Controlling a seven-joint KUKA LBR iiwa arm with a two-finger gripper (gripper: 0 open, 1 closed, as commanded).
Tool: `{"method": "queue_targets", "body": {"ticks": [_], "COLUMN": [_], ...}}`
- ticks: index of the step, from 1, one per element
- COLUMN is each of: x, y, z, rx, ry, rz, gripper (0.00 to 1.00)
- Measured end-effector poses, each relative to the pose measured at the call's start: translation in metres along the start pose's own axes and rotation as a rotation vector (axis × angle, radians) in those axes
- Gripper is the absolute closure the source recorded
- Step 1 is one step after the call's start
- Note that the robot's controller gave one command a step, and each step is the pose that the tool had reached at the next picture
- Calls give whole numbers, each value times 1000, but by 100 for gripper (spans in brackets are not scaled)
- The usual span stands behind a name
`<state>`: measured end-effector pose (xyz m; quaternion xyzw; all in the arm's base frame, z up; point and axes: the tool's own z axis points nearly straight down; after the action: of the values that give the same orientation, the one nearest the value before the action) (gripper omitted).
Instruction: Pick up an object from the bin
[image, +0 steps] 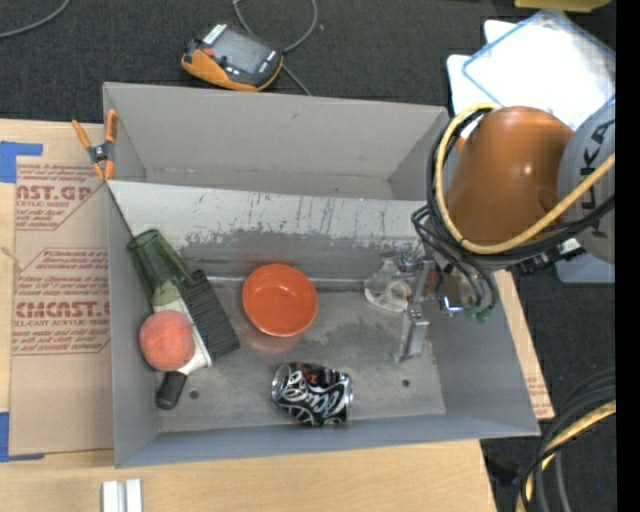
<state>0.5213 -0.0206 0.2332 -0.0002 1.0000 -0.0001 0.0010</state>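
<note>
Where the scuffed grey bin (260, 130) has bare floor on its right, you see the gripper (411, 340) low, just beside a clear plastic piece (383, 291) and right of the orange bowl (280, 298). Part of "KUKA" reads on the arm (510, 175). You cannot tell whether the jaws are spread or pressed together.
</note>
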Motion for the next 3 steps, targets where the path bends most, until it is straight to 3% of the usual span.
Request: {"method": "queue_targets", "body": {"ticks": [1, 2, 3], "x": [0, -2, 6], "y": [0, 39, 34], "z": [0, -76, 19], "rx": [0, -1, 0], "ry": [0, -10, -1], "rz": [0, -76, -141], "gripper": [0, 0, 0]}}
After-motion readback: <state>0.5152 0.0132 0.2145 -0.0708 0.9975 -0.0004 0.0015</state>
